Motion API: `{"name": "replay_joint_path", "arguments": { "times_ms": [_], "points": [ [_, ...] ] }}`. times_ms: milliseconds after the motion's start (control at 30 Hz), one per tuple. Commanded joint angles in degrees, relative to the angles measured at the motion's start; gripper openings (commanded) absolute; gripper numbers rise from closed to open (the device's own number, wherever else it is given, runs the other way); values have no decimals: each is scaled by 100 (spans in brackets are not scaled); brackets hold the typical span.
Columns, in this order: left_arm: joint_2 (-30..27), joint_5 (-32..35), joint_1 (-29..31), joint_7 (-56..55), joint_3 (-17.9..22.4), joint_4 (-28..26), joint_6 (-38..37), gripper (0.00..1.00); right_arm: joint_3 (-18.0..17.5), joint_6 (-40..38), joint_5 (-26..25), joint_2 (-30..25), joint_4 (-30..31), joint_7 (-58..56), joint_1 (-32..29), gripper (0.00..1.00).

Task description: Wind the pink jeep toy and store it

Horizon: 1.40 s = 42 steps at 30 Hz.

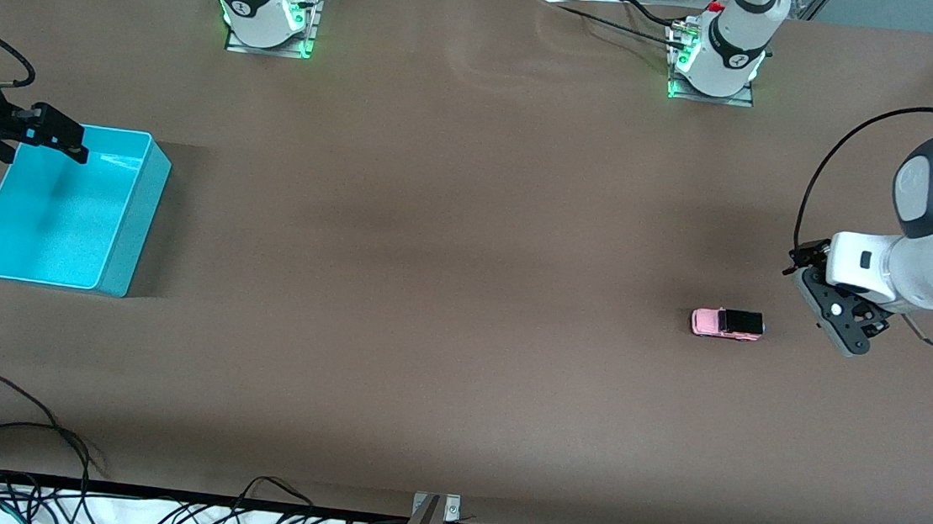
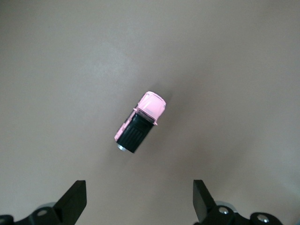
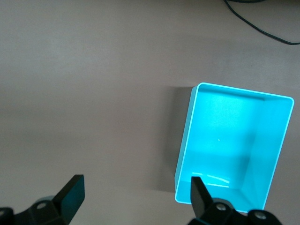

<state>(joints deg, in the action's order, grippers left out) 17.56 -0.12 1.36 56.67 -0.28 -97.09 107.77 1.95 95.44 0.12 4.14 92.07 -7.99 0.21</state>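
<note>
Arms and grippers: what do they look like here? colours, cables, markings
Both arms have glossy white shells with dark grey joint caps. Their bases glow green and carry red buttons. The left gripper is dark grey or black with a white dot on its body, hung on a white wrist block; a black cable loops above it. The right gripper is black, also trailed by black cable. Fingers are plain black wedges.

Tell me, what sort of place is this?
Probably a robotics lab. Two arm bases are bolted along a brown table, loose cables trail at its edges, and only a pink jeep toy and a turquoise bin sit out.
</note>
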Motion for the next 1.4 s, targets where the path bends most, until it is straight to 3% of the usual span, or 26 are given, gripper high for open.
{"name": "replay_joint_path", "arguments": {
  "times_ms": [0, 200, 867, 1367],
  "points": [
    [-33, 126, 40, 564, -24, -599, 832, 100, -19, -43, -91, 70, -163, 60, 5, 100],
    [90, 135, 58, 968, -24, -1118, 1773, 100, -19, -43, -91, 70, -163, 60, 5, 100],
    [916, 65, 181, 2339, -59, -1453, 3215, 100, -19, -43, -91, 70, -163, 60, 5, 100],
    [1452, -1016, 233, 3719, -77, -1576, 3796, 100, -19, -43, -91, 87, -163, 60, -4, 100]
  ]
}}
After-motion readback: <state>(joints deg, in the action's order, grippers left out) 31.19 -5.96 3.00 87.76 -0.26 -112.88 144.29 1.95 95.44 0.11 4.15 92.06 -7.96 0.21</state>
